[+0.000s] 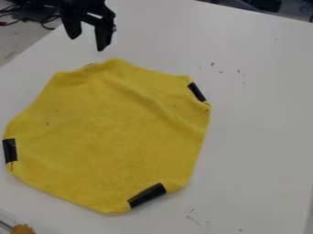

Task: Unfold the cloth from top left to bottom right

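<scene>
- Your gripper (88, 43) is released, fingers spread with nothing between them, up at the top left just off the far edge of the cloth.
- Your yellow cloth (110, 123) lies mostly flat on the white table (263, 114), left of centre. Its outline isn't square, so I'd guess some corners are tucked under.
- Biggest worry imo: you pinch at the upper left and get only the top layer, or miss the fabric, because it lies so low against the table. Coming in too high would do it.
- Go too deep and you're pressing fingertips into the tabletop, which could shove the edge into a bunch.
- There's a soft ridge running from the upper middle toward the right side. Drag instead of lifting and that probably turns into a proper fold.
- Pull too far toward the bottom right and the whole cloth could slide along, or double over the black tape strip (147, 195) at the lower edge.
- Other stuff around: cables (50, 20) past the table's top-left edge, and a brownish-orange object (23, 229) in the bottom-left corner, can't tell what.
- Nothing solid sits on the diagonal, so your path looks fine; the cloth's own creases are the real obstacle.
</scene>
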Robot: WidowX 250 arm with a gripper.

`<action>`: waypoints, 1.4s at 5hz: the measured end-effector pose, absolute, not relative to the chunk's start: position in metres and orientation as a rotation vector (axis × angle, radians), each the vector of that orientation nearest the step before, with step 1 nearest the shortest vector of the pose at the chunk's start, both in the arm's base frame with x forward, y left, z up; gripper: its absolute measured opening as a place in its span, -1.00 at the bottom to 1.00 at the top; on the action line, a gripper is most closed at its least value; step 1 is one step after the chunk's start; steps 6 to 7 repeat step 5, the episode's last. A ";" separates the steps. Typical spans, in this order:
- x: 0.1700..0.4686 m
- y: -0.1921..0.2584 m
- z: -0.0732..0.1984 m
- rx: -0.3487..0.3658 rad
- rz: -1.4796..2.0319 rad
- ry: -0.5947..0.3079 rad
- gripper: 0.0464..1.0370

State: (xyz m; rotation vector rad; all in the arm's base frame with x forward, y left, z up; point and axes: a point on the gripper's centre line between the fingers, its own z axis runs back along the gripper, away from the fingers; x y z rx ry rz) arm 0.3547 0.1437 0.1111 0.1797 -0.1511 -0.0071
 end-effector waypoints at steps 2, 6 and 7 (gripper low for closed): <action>0.299 0.075 0.118 0.176 0.068 -0.142 0.93; 0.288 0.057 0.103 0.138 0.022 -0.122 0.93; 0.288 0.057 0.103 0.138 0.022 -0.122 0.93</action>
